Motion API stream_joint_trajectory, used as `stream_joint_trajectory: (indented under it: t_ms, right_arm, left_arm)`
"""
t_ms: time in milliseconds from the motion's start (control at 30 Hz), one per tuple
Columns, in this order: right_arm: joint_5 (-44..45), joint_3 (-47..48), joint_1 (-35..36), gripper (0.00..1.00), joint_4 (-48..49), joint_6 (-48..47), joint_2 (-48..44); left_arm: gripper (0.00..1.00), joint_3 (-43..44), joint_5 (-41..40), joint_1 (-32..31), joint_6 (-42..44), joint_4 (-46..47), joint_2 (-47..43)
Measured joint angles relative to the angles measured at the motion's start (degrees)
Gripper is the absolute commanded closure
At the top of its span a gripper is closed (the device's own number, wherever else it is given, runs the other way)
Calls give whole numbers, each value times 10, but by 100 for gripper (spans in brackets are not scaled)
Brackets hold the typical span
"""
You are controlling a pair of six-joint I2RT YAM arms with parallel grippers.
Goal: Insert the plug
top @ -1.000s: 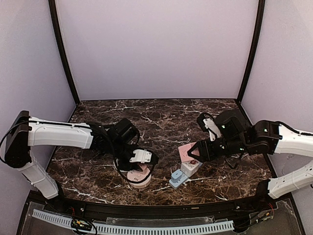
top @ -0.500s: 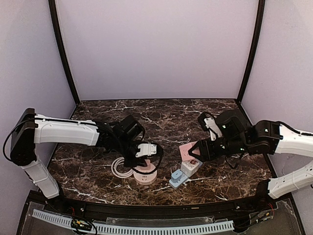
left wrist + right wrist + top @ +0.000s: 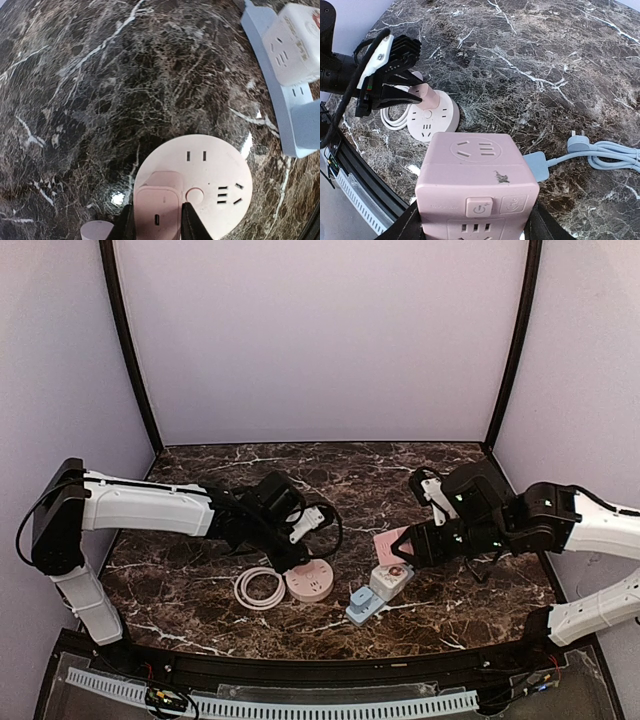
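Note:
A round pink power socket [image 3: 311, 584] lies on the marble table; it also shows in the left wrist view [image 3: 210, 180] and the right wrist view [image 3: 432, 119]. My left gripper [image 3: 300, 552] [image 3: 156, 222] is shut on a pink plug adapter [image 3: 156, 207] [image 3: 425, 95] that stands upright on the socket's top face. I cannot tell how deep its prongs sit. My right gripper [image 3: 408, 548] [image 3: 472, 227] is shut on a pink cube socket [image 3: 388, 543] [image 3: 477, 182] and holds it above the table.
A white coiled cord [image 3: 258, 589] lies left of the round socket. A white cube socket [image 3: 391, 581] [image 3: 295, 42] sits on a light blue strip [image 3: 364, 606] [image 3: 282, 107]. A blue plug [image 3: 536, 166] and cable [image 3: 607, 152] lie on the table right of the pink cube.
The left gripper and the round socket shifted right, and the gripper now stands behind the socket. The white cord is now uncovered. The right arm barely moved.

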Motion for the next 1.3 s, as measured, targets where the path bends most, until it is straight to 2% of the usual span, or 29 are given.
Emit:
stream_joint_trajectory:
  t_ms: [100, 167, 267, 333, 433, 567, 767, 1000, 1300]
  right_arm:
    - [1, 6, 0, 93, -4, -3, 5]
    - [1, 12, 0, 93, -6, -8, 10]
    - [0, 19, 0, 93, -8, -14, 21]
    - [-2, 25, 0, 93, -8, -16, 28]
    - [-3, 34, 0, 94, -8, -23, 39]
    - [-7, 46, 0, 94, -10, -27, 54]
    - [-20, 66, 0, 96, -12, -29, 76]
    - [-53, 96, 1, 99, -13, -37, 114]
    - [-73, 163, 39, 100, -35, -40, 198]
  left_arm:
    - [75, 0, -25, 0, -55, 6, 1]
    - [67, -2, -37, 0, -85, 11, 1]
    - [45, -7, -48, 0, -114, 19, 1]
    - [34, -15, -55, 0, -125, 20, 1]
    - [22, -31, -62, 0, -130, 26, -1]
    - [11, -57, -63, 1, -128, 35, -28]
    - [2, -97, -72, 2, -126, 75, -145]
    - [1, -186, -157, 25, -129, 158, -275]
    - [1, -296, -281, 53, -145, 264, -330]
